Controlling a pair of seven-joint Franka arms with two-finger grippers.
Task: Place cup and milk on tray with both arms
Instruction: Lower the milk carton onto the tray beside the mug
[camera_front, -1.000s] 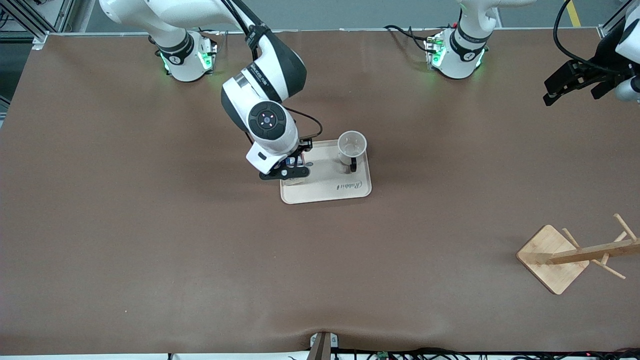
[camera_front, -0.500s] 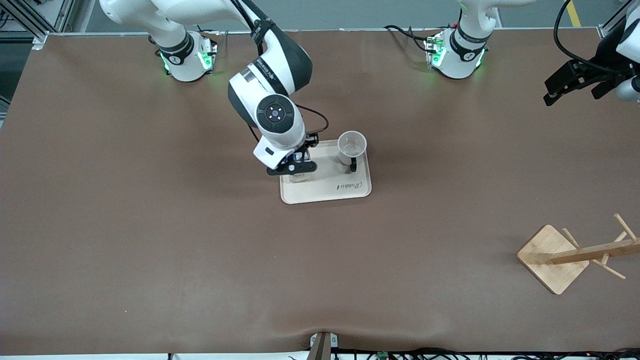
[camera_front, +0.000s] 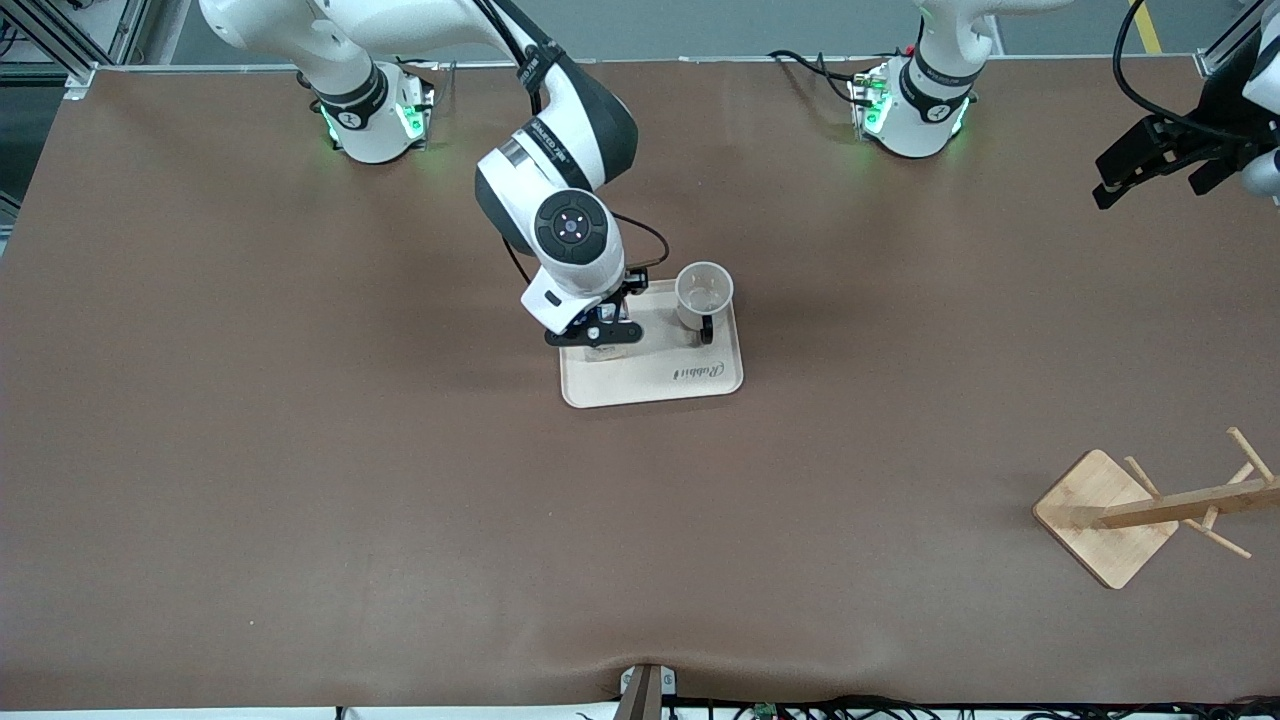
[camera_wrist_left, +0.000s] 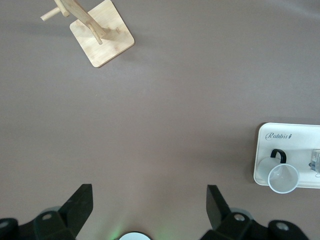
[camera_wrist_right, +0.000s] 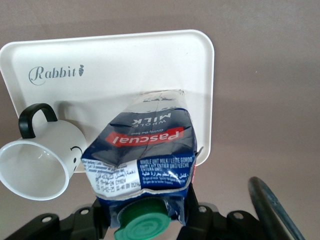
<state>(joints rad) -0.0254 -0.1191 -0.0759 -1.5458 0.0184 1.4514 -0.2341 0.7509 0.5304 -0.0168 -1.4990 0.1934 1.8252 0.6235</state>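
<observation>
The cream tray (camera_front: 655, 385) lies mid-table. The white cup (camera_front: 703, 290) stands upright on its corner toward the left arm's end, farther from the front camera. My right gripper (camera_front: 595, 335) is shut on the milk (camera_wrist_right: 145, 150) near its green cap. It holds the carton upright over the tray's end toward the right arm, beside the cup (camera_wrist_right: 42, 160). I cannot tell whether the carton's base touches the tray (camera_wrist_right: 125, 55). My left gripper (camera_front: 1140, 165) is open and empty, up in the air over the left arm's end of the table, where it waits.
A wooden rack (camera_front: 1110, 515) with pegs stands on a square base near the left arm's end, nearer to the front camera; it also shows in the left wrist view (camera_wrist_left: 102, 37). Brown table around the tray (camera_wrist_left: 272, 150) is bare.
My right arm has carried the milk farther over the tray, toward the cup. The left gripper has shifted only slightly.
</observation>
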